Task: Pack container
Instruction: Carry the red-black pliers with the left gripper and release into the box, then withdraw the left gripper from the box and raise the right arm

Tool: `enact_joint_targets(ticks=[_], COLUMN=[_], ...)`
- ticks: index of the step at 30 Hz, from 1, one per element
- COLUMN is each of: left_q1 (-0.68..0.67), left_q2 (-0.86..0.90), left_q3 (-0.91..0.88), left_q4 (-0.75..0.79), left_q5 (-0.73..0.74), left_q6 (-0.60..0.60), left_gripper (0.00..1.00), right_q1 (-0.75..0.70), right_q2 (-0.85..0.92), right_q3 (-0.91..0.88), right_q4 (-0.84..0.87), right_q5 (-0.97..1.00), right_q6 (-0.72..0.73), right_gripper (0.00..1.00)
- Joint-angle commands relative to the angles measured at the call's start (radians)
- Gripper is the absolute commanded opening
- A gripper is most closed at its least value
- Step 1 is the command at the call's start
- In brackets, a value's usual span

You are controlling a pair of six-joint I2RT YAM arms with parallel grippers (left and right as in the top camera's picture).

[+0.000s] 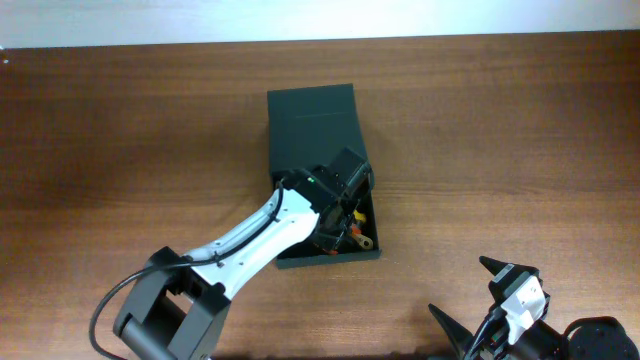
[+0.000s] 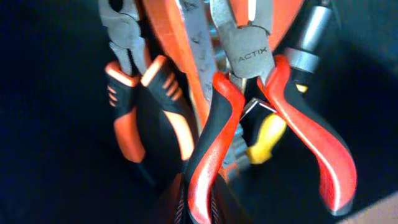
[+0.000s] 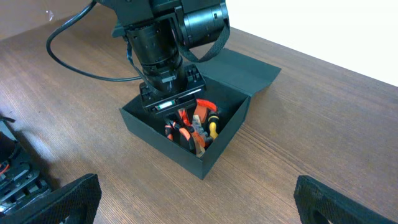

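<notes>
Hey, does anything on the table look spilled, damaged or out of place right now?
Nothing stands out. The container sits flat on the table with its lid folded open behind it. The orange-handled pliers and the yellow-handled tool lie inside it, with nothing spilled onto the wood. No damage shows.

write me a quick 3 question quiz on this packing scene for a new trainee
1. True or false: the container has its lid shut.
2. Which one is down inside the container? A) left end effector B) right end effector C) both
3. What word is stamped on the pliers in the left wrist view?

Key: 1 false, the lid lies open behind the box; 2 A; 3 TACTIX.
</notes>
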Motion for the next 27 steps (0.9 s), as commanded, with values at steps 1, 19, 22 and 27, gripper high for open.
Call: enact_joint_targets(ticks=[1,19,22,27], left_q1=[0.009,0.064,0.125,0.254], left_q2=[0.008,-0.326,-0.442,-0.592], left_q3=[0.001,0.001,0.001,0.001], left_q4=[-0.017,-0.013,-0.014,-0.027], left_q5=[-0.018,-0.152,-0.157,-0.158], left_q6=[-0.023,0.432,0.704,1.078], left_gripper=[0.23,0.97,0.99,0.99], right_q1=[-0.001,-0.001,-0.001,-0.001], right_q2=[-0.005,-0.005,-0.005,-0.005], right_q3=[-0.002,-0.002,-0.002,-0.002], right_q4=[0.003,0.003,0.003,0.003], right_q5=[0.008,0.008,0.008,0.008], right_q6=[0.009,0.009,0.009,0.009], right_gripper=[0.99,0.99,0.99,0.99])
